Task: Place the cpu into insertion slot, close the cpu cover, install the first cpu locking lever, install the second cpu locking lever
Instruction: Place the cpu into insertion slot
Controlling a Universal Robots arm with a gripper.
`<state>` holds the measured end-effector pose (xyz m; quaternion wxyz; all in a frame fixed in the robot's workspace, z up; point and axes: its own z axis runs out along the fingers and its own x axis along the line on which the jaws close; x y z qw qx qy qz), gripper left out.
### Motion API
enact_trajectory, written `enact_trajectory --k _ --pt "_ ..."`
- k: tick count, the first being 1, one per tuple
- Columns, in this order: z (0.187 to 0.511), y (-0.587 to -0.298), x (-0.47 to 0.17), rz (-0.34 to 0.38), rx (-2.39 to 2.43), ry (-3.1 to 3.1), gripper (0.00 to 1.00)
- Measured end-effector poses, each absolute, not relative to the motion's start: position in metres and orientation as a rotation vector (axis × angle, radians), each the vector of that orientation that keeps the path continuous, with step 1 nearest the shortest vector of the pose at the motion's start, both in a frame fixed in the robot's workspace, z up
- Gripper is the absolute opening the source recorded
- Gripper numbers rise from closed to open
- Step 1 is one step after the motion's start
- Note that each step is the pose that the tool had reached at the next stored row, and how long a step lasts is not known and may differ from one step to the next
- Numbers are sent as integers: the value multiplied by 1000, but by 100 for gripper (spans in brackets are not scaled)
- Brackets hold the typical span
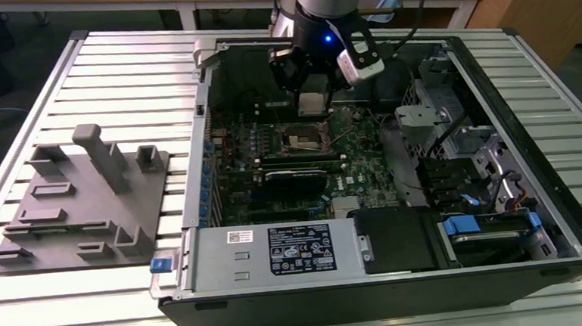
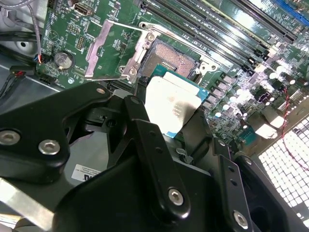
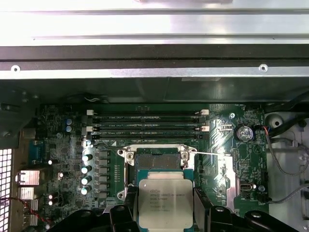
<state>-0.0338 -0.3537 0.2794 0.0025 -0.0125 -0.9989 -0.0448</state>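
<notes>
While the arm hangs over the open computer case (image 1: pixel 380 298), I see the gripper (image 1: pixel 312 92) pinching the cpu (image 1: pixel 313 102) between its two black fingers, narrowed to the chip's width. In the first wrist view the fingers (image 3: pixel 129 208) press on two opposite edges of the cpu (image 3: pixel 165 200), silver top facing the camera. The gripper (image 3: pixel 165 215) touches nothing else that I can see. The cpu isn't seated: in the exterior view it hangs above the green board, just back from the insertion slot (image 1: pixel 305 138). In the first wrist view the chip overlaps the near part of the insertion slot (image 3: pixel 155 153), with long memory slots (image 3: pixel 147 123) beyond it. I can't tell the height of the gap from either wrist view. The second wrist view gives the cpu (image 2: pixel 171 108) at an angle, its blue-green edge showing, the insertion slot (image 2: pixel 169 60) bare just past it, and the cpu cover (image 2: pixel 96 53) flipped open beside the socket. The exterior view adds the slatted table (image 1: pixel 112 60), a grey fixture block (image 1: pixel 81 202) on the exterior view's left of the case, and the power supply (image 1: pixel 276 251) at the case's near end.
</notes>
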Motion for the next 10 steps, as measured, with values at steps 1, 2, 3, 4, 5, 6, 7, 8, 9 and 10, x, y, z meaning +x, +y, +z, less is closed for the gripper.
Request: enact_trajectory --k 1,2,3,4,5,6,7,8,9,10 --pt "279 -354 -34 -140 -39 -3133 54" --pt "279 -354 -34 -140 -39 -3133 54" --pt "279 -354 -34 -140 -39 -3133 54" --pt "279 -354 -34 -141 -39 -3133 54" --pt "278 -354 -34 -142 -39 -3133 54" --pt "277 -354 -34 -141 -39 -3133 54" --pt "277 -354 -34 -141 -39 -3134 54" --pt "276 -354 -34 -141 -39 -3134 54" --pt "275 -354 -34 -141 -39 -3134 54" --pt "274 -354 -34 -141 -39 -3134 54"
